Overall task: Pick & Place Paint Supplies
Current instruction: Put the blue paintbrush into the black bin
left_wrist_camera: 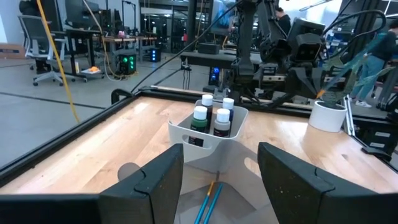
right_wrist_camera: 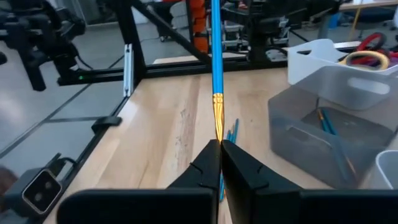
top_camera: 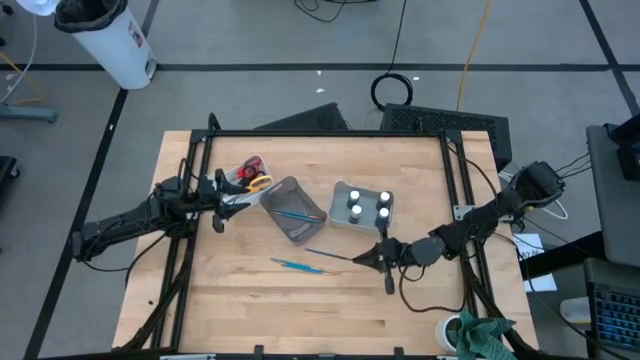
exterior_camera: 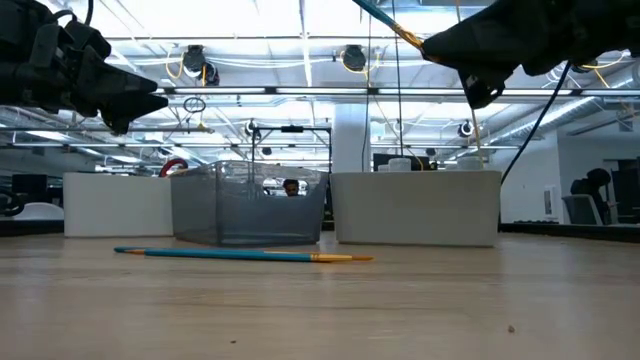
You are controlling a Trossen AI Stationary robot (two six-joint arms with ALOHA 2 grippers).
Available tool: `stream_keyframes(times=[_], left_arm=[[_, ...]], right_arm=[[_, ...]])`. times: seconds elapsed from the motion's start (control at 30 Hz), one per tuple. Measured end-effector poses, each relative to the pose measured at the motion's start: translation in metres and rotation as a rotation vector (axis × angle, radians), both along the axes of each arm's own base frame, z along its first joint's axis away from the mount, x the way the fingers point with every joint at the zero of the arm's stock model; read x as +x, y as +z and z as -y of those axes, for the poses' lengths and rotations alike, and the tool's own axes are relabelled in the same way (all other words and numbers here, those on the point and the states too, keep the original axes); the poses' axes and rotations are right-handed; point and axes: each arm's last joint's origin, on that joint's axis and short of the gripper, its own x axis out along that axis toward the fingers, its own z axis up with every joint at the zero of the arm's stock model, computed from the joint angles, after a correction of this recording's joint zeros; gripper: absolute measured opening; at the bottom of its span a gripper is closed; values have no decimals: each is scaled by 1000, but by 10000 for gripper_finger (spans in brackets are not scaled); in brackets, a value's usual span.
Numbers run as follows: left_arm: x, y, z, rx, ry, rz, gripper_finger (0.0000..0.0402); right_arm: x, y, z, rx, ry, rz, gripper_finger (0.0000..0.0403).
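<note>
Above table (top_camera: 250,310), brush (right_wrist_camera: 216,56) straight outward

The right gripper (right_wrist_camera: 220,144) is closed on a blue brush (right_wrist_camera: 216,56), its dark fingers (right_wrist_camera: 205,165) pinching the gold ferrule end. The brush runs straight away from the fingers, over the wooden table (right_wrist_camera: 168,124). Another blue brush (right_wrist_camera: 231,132) lies on the table just beyond the fingertips, partly hidden by them. Beside this stands a clear grey bin (right_wrist_camera: 311,134) with thin blue brushes (right_wrist_camera: 328,127) lying inside. Behind the bin is a white bin (right_wrist_camera: 314,56), with yellow scissor handles (right_wrist_camera: 360,59) and red scissor handles (right_wrist_camera: 375,41) showing above its rim.
</note>
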Motion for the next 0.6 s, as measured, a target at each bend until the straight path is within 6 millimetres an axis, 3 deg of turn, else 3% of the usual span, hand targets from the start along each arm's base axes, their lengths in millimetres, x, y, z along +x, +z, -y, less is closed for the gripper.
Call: stream_keyframes(times=[0.6], left_arm=[[0, 0, 0, 0, 0, 1, 214]], right_arm=[[0, 1, 0, -20, 34, 5, 0]])
